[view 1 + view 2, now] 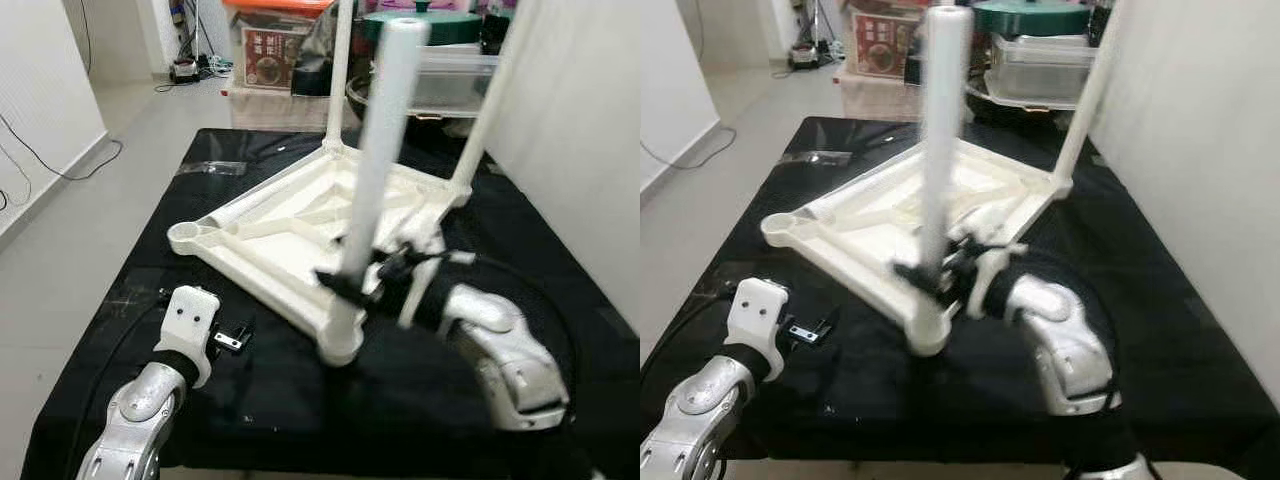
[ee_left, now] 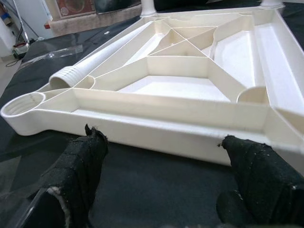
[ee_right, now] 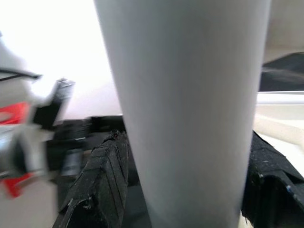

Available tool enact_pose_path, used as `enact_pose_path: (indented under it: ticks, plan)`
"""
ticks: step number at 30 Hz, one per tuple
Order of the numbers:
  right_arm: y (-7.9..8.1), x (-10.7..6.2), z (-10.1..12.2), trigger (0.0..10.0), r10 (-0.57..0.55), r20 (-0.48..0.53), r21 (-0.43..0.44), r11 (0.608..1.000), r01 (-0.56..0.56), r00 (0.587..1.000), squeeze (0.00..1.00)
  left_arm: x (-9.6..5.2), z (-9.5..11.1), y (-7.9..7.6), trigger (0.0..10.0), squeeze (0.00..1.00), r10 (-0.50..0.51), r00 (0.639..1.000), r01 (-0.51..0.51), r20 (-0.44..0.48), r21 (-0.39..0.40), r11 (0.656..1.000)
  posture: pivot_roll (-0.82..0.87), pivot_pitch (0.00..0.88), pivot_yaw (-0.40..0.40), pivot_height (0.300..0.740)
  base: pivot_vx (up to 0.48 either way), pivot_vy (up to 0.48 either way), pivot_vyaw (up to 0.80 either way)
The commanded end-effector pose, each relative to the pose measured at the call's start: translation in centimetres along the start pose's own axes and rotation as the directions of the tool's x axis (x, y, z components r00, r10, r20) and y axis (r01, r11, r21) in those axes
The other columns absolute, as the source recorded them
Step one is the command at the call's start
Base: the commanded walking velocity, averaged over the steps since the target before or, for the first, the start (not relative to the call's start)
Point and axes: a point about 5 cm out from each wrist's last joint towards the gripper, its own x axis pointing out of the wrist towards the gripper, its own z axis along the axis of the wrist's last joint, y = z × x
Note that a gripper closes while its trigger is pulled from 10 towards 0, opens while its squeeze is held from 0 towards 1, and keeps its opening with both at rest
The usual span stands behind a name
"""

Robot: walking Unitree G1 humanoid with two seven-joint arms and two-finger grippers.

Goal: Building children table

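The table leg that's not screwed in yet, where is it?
The loose leg lies inside the upside-down tabletop, along its left edge beside the empty corner socket, ahead of the left gripper.

A black cloth-covered table (image 1: 250, 400) stands on a pale grey tiled floor (image 1: 70, 220). A white wall (image 1: 45, 90) runs along the left with a thin black cable (image 1: 45, 165) trailing down to the floor; another white wall (image 1: 585, 140) rises close on the right. Behind the table, clear plastic storage boxes (image 1: 450, 85) and a printed cardboard box (image 1: 268, 55) are stacked.
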Motion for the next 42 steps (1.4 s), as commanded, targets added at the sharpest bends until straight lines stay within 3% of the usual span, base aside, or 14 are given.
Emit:
enact_pose_path:
  ticks: [1, 3, 4, 9, 12, 15, 18, 20, 21, 25, 26, 29, 30, 42]
  plan:
    - [0.8, 0.9, -1.3, 10.0, 0.055, -0.029, 0.014, 0.998, -0.054, 0.998, 0.0, 0.0, -0.2, 0.0, 10.0, 0.0, 0.002, 1.0, -0.002, -0.005, 0.01, 1.0, 0.1, 0.0, -0.105, 0.74, 0.0, 0.0, 0.0]
    - [-0.1, 1.8, -2.2, 8.0, -0.039, -0.051, 0.016, 0.999, 0.04, 0.998, 0.0, -0.1, -0.2, 0.0, 10.0, 0.0, 0.003, 1.0, -0.003, -0.007, 0.011, 1.0, 0.12, 0.0, -0.111, 0.74, 0.0, 0.0, 0.0]
    - [-2.1, 2.7, -3.4, 0.0, -0.244, -0.092, 0.007, 0.969, 0.245, 0.965, 0.0, -0.2, -0.2, 0.0, 10.0, 0.0, 0.003, 1.0, -0.003, -0.009, 0.013, 1.0, 0.11, 0.0, -0.108, 0.74, 0.0, 0.0, 0.0]
    - [-9.1, -2.1, -5.8, 0.0, -0.864, -0.284, -0.023, 0.441, 0.897, 0.417, 0.0, -0.4, -0.1, 0.0, 10.0, 0.0, 0.001, 1.0, -0.001, -0.008, 0.012, 1.0, 0.1, 0.0, -0.102, 0.74, 0.0, 0.0, 0.0]
    - [-9.1, -2.1, -5.8, 0.0, -0.864, -0.284, -0.023, 0.441, 0.897, 0.417, 0.0, -0.4, -0.1, 0.0, 10.0, 0.0, 0.001, 1.0, -0.001, -0.008, 0.012, 1.0, 0.1, 0.0, -0.102, 0.74, 0.0, 0.0, 0.0]
    - [-10.5, -10.1, -7.4, 0.0, -0.946, -0.312, -0.203, -0.021, 0.979, -0.085, 0.0, -0.5, -0.1, -0.1, 10.0, 0.0, -0.004, 1.0, 0.004, -0.008, 0.009, 1.0, 0.08, 0.0, -0.088, 0.74, 0.0, 0.0, 0.0]
    - [-10.3, -11.4, -7.5, 0.0, -0.94, -0.303, -0.241, -0.081, 0.967, -0.155, 0.0, -0.5, -0.1, -0.1, 10.0, 0.0, -0.006, 1.0, 0.006, -0.008, 0.008, 1.0, 0.08, 0.0, -0.086, 0.74, 0.0, 0.0, 0.0]
    - [-10.3, -11.4, -7.5, 0.0, -0.94, -0.303, -0.241, -0.081, 0.967, -0.155, 0.0, -0.5, -0.1, -0.1, 10.0, 0.0, -0.006, 1.0, 0.006, -0.008, 0.008, 1.0, 0.08, 0.0, -0.086, 0.74, 0.0, 0.0, 0.0]
    - [-9.7, -11.2, -7.7, 10.0, -0.938, -0.323, -0.244, -0.044, 0.969, -0.124, 0.0, -0.5, 0.0, -0.1, 10.0, 0.0, -0.01, 1.0, 0.01, -0.008, 0.008, 1.0, 0.07, 0.0, -0.076, 0.74, 0.0, 0.0, 0.0]
    - [-9.3, -10.0, -7.6, 10.0, -0.941, -0.337, -0.193, 0.043, 0.98, -0.025, 0.0, -0.5, 0.0, -0.1, 10.0, 0.0, -0.013, 1.0, 0.013, -0.008, 0.007, 1.0, 0.07, 0.0, -0.075, 0.74, 0.0, 0.0, 0.0]
    - [-9.2, -8.6, -7.0, 10.0, -0.951, -0.3, -0.146, 0.119, 0.982, 0.07, 1.0, -0.4, 0.0, -0.1, 10.0, 0.0, -0.016, 1.0, 0.016, -0.008, 0.008, 1.0, 0.07, 0.0, -0.077, 0.74, 0.0, 0.0, 0.0]
    - [-9.4, -7.4, -6.3, 10.0, -0.954, -0.262, -0.122, 0.182, 0.976, 0.145, 1.0, -0.4, 0.0, -0.1, 10.0, 0.0, -0.016, 1.0, 0.016, -0.008, 0.008, 1.0, 0.07, 0.0, -0.078, 0.74, 0.0, 0.0, 0.0]
    - [-9.9, -6.3, -5.4, 10.0, -0.956, -0.21, -0.08, 0.226, 0.971, 0.206, 0.0, -0.3, -0.1, -0.1, 10.0, 0.0, -0.016, 1.0, 0.016, -0.008, 0.009, 1.0, 0.07, 0.0, -0.08, 0.74, 0.0, 0.0, 0.0]
    - [-11.9, -7.1, -3.9, 10.0, -0.964, -0.161, -0.075, 0.227, 0.971, 0.213, 0.0, -0.5, -0.2, -0.1, 10.0, 0.0, -0.004, 1.0, 0.004, -0.01, 0.011, 1.0, 0.08, 0.0, -0.09, 0.74, 0.0, 0.0, 0.0]
